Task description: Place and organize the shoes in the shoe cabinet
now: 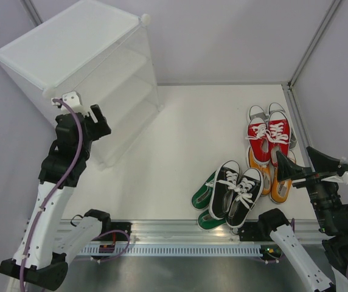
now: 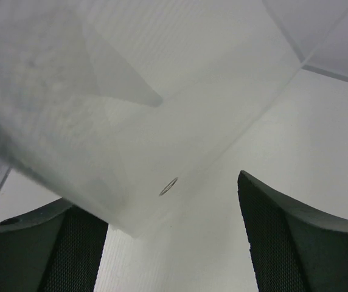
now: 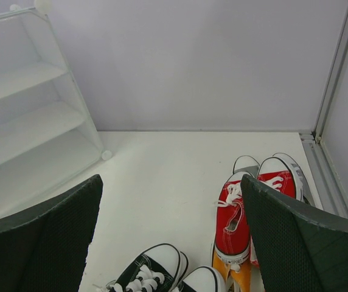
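The white translucent three-tier shoe cabinet point(image 1: 83, 55) stands at 10 o'clock; left gripper point(image 1: 101, 121) jaws are spread wide at its front, right gripper point(image 1: 281, 167) jaws spread wide, empty.

You see shoe cabinet point(image 1: 76, 55) far left on tabletop point(image 1: 186, 134) | shoes point(image 1: 238, 191) huddle near right, well apart from it, some pairs lie on others | left pincer point(image 1: 101, 120) at cabinet's front | right pincer point(image 1: 282, 167) just right of shoes
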{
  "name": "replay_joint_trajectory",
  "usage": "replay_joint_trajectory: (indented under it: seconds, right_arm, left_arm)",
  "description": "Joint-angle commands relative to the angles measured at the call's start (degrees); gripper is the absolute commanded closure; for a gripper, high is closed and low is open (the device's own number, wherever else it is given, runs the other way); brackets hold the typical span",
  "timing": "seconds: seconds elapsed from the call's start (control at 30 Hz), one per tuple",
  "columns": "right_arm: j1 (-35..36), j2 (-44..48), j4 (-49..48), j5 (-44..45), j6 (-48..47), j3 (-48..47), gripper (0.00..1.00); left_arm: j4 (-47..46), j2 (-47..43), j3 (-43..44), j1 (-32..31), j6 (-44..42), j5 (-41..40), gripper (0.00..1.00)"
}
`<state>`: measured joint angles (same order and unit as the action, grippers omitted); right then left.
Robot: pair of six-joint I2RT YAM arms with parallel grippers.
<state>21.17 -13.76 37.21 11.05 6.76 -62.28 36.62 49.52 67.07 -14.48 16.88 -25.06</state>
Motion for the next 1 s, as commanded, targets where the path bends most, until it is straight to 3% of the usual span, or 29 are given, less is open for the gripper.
replay_joint_trajectory:
  seconds: [0.0,0.3,0.53,0.97]
  right_arm:
    - [0.37,1.1,-1.53,0.73,-0.79,0.49,0.02]
    - [0.36,1.19,-1.27,0.29,-0.79,0.06,0.02]
    - [0.36,0.58,-1.26,-0.24,-0.61,-0.82,0.02]
    - [0.36,0.14,-1.53,-1.64,-0.17,-0.82,0.02]
  left_arm:
    - [-5.42,-1.26,-1.06,-0.37,-2.38,9.67,0.16]
    - [-8.05,-0.65,-0.36,-0.37,-4.41,29.08,0.14]
    - [-10.95,2.42,4.2,-1.07,0.95,42.97,0.11]
    - [-13.68,3.66,5.53,-11.53,7.99,41.15,0.08]
